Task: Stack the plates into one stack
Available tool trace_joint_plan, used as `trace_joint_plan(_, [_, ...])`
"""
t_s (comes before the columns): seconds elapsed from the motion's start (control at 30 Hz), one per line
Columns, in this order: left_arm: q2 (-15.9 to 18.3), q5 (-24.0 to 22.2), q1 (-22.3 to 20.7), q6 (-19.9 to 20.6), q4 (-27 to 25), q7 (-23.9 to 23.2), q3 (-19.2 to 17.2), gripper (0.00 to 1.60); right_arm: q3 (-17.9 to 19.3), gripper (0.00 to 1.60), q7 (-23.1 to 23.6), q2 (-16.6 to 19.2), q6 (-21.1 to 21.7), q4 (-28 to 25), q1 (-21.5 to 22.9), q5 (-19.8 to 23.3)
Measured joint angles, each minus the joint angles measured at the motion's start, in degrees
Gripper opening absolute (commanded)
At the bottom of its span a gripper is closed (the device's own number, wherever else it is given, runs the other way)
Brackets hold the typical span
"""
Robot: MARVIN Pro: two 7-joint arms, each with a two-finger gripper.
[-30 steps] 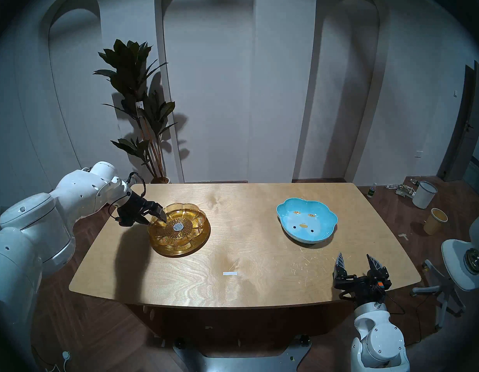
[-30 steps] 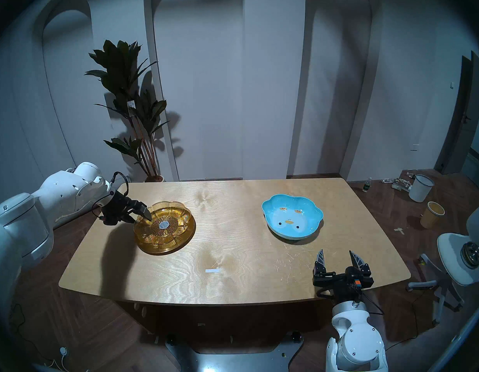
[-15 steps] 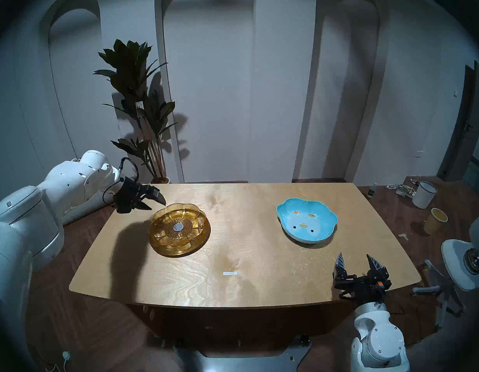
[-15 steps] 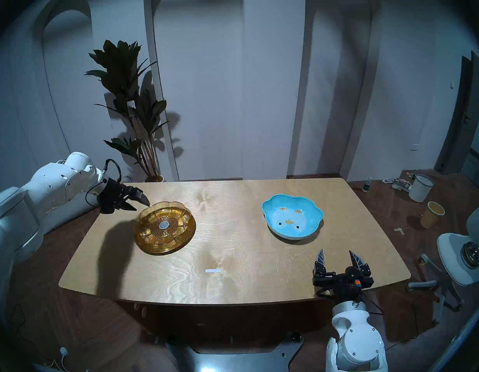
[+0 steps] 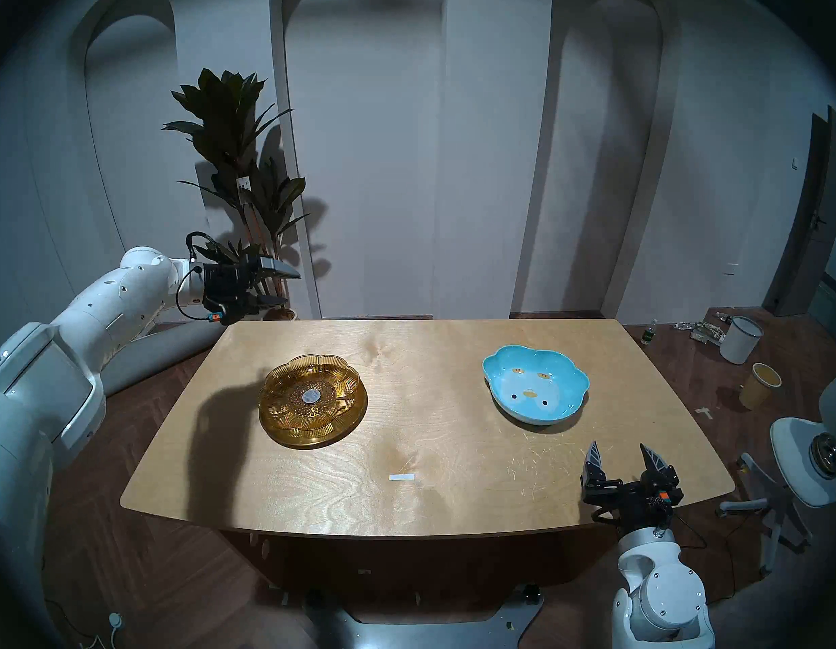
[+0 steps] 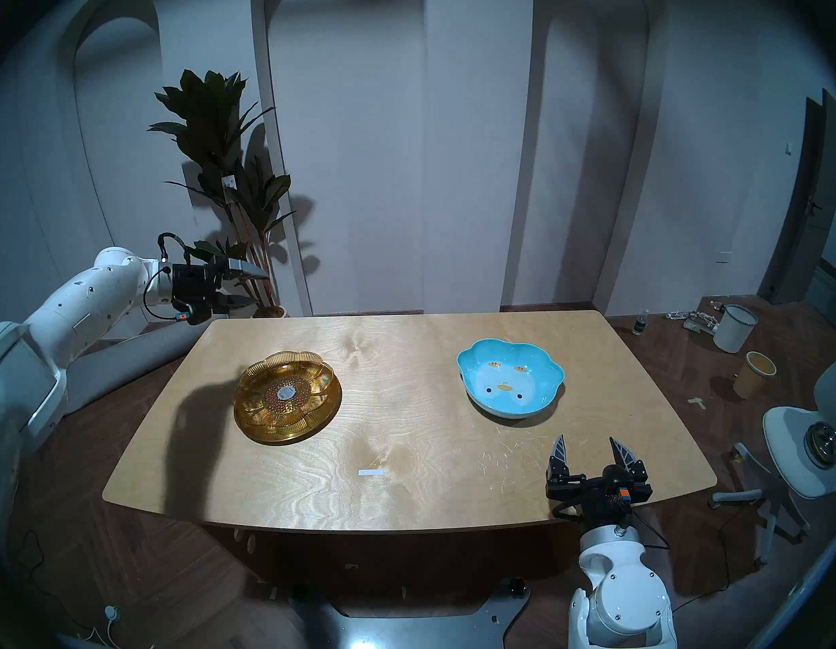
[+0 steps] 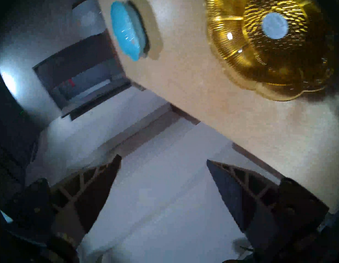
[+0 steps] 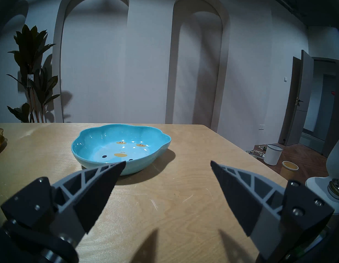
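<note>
An amber ribbed flower plate [image 5: 310, 396] with a grey centre sticker rests on a round gold plate [image 5: 348, 429] at the table's left middle. They also show in the left wrist view as the amber plate [image 7: 260, 48]. A light-blue lobed dish [image 5: 535, 385] [image 8: 119, 146] sits alone on the right. My left gripper [image 5: 292, 288] [image 7: 164, 158] hangs open and empty in the air high over the table's left part, well clear of the plates. My right gripper [image 5: 618, 446] [image 8: 168, 162] stands open and empty over the near right edge, just short of the blue dish.
The wooden table [image 5: 453, 493] carries a small white strip [image 5: 401, 477] near its front middle. A potted plant [image 5: 247, 189] stands behind the left gripper. On the floor at the right are a white bucket [image 5: 740, 339], a yellow cup [image 5: 760, 386] and a white chair [image 5: 809, 465].
My left gripper, whose open jaws stood over the amber plate's left rim, has lifted high over the table's left part. The plates and the right arm stayed still.
</note>
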Motion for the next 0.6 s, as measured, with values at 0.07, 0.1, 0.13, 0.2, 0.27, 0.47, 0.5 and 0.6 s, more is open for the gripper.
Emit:
trace_joint_plan(0.07, [-0.3, -2.9, 1.8, 0.1, 0.0, 0.1, -1.9, 1.6, 0.0, 1.6, 0.0, 0.0, 0.0, 0.0, 0.0, 0.0])
trace_joint_plan(0.1, [-0.4, -4.1, 2.5, 0.2, 0.0, 0.2, -2.7, 1.6, 0.0, 1.6, 0.0, 0.0, 0.0, 0.0, 0.0, 0.0])
trace_joint_plan(0.13, [-0.7, -5.8, 3.6, 0.5, -0.1, 0.3, -3.8, 1.6, 0.1, 1.6, 0.0, 0.0, 0.0, 0.0, 0.0, 0.0])
trace_joint_plan(0.2, [-1.1, -8.2, 5.3, 1.1, -0.2, 0.8, -5.4, 1.6, 0.1, 1.6, 0.1, -0.1, 0.0, 0.0, 0.0, 0.0])
trace_joint_plan(0.27, [-1.4, -10.1, 6.7, 1.6, -0.4, 1.4, -6.7, 1.6, 0.1, 1.6, 0.1, -0.1, -0.1, 0.0, 0.0, 0.0])
trace_joint_plan(0.47, [-2.6, -15.8, 11.1, 5.6, -1.4, 5.1, -11.4, 1.6, 0.6, 1.6, 0.1, 0.0, -0.2, -0.3, 0.5, 0.0])
trace_joint_plan(0.5, [-2.8, -16.7, 11.8, 6.5, -1.7, 6.0, -12.2, 1.6, 0.8, 1.6, 0.1, 0.2, -0.2, -0.4, 0.7, 0.0])
trace_joint_plan(0.6, [-3.6, -19.1, 13.7, 9.1, -2.4, 8.7, -14.4, 1.6, 1.6, 1.6, 0.1, 0.6, -0.3, -0.7, 1.4, 0.0])
